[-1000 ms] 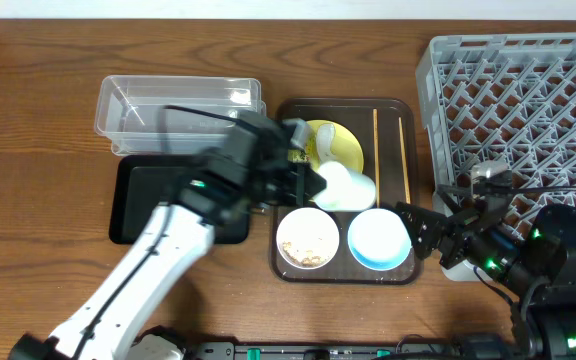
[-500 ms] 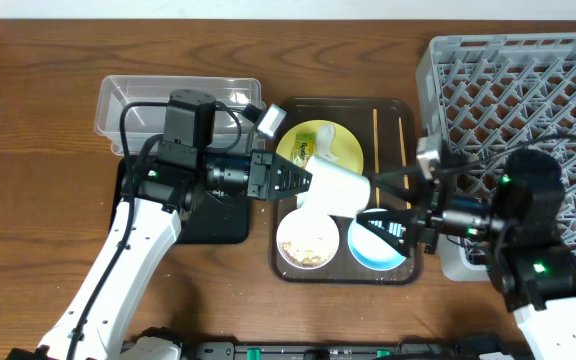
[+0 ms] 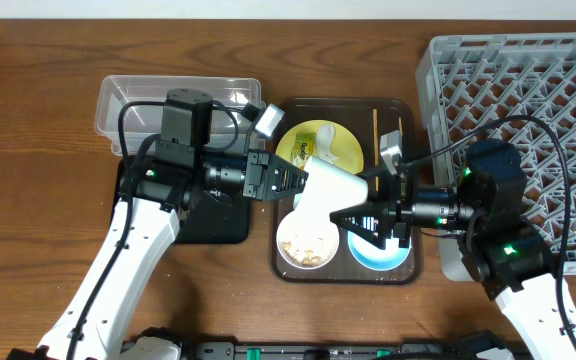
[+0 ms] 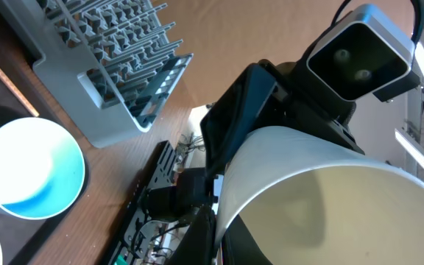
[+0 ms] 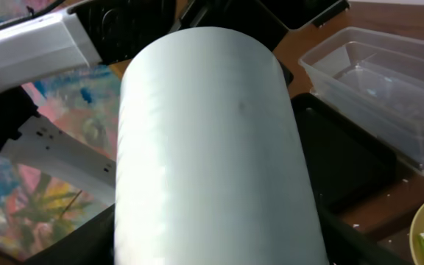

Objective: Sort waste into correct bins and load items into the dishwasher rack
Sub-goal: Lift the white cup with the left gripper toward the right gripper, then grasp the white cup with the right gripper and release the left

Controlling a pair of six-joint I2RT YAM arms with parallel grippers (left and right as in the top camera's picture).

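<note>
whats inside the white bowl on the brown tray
Beige rice-like crumbs lie in the white bowl. The white cup, held above it by the left gripper, covers the bowl's top rim, so that edge is hidden.

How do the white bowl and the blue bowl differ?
The white bowl holds beige crumbs; the blue bowl looks empty. The right gripper overlaps the blue bowl, not the white bowl. Both stand upright, similar size, on the brown tray.

White cup (image 3: 330,186) tilted in left tool (image 3: 298,180) over brown tray (image 3: 348,103); right tool (image 3: 356,200) jaws spread around it
</note>
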